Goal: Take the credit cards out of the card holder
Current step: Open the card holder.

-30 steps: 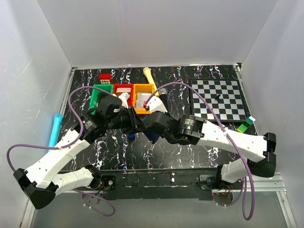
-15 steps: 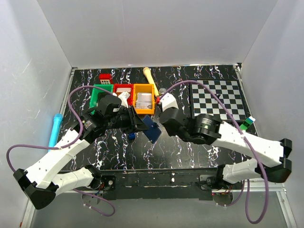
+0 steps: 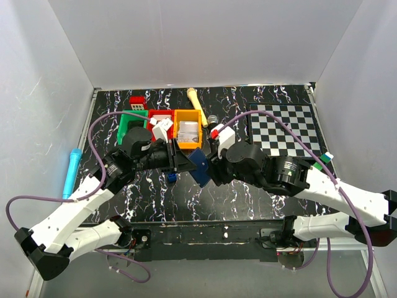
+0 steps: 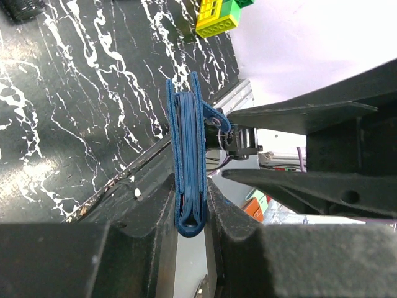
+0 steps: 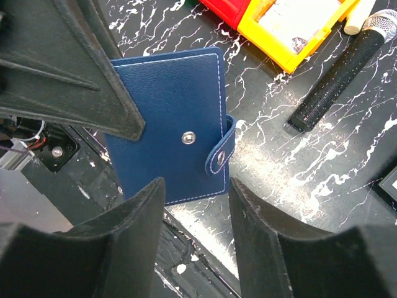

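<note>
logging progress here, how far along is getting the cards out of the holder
Done: the strap hangs unsnapped, its stud bare. In hand: the left gripper pinches the holder at its fold, closed up; the right gripper stands open before it, holding nothing. Left: opening it and pulling the cards. I can't make out any card outside it.

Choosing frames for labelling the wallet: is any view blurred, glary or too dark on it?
Top external: evenly lit, sharp, but the card holder is small, half hidden between the arms. Left wrist: crisp edge-on; white wall behind bright and featureless. Right wrist: face and snap sharp, no glare; right gripper near-black, detail lost.
</note>
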{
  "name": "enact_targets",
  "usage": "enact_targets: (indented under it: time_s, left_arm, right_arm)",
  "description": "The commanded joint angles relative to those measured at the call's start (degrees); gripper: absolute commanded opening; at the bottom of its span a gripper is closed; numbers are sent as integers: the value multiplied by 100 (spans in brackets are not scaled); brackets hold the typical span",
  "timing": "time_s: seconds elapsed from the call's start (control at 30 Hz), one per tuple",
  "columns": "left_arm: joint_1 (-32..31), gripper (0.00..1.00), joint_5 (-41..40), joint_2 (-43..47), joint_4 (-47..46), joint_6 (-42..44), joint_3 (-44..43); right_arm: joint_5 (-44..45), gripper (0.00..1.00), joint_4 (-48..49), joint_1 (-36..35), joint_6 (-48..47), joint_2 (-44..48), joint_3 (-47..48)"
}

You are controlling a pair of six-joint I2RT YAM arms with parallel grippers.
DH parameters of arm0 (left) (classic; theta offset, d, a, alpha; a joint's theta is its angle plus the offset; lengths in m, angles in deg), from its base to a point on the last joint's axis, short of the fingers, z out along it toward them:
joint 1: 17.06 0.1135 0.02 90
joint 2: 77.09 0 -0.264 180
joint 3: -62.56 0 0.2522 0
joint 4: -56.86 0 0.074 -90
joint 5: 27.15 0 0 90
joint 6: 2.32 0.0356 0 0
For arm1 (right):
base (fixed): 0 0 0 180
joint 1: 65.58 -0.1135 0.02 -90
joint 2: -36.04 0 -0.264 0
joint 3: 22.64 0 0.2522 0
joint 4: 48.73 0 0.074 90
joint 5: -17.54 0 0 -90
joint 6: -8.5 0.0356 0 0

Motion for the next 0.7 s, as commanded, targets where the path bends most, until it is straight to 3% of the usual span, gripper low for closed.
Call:
enact_targets:
  time_s: [0.0, 0.17, 0.67]
  left_arm:
    - [21, 0, 325, 314, -471, 246, 123]
    - [12, 0, 544, 551, -796, 404, 395]
    - [4, 0, 2231, 1097, -2808, 729, 1300]
  right_arm:
    - [137, 50, 114, -13, 46, -26, 12]
    - [314, 43, 333, 75, 152, 307, -198]
    - [-1074, 40, 799, 883, 670, 914, -655]
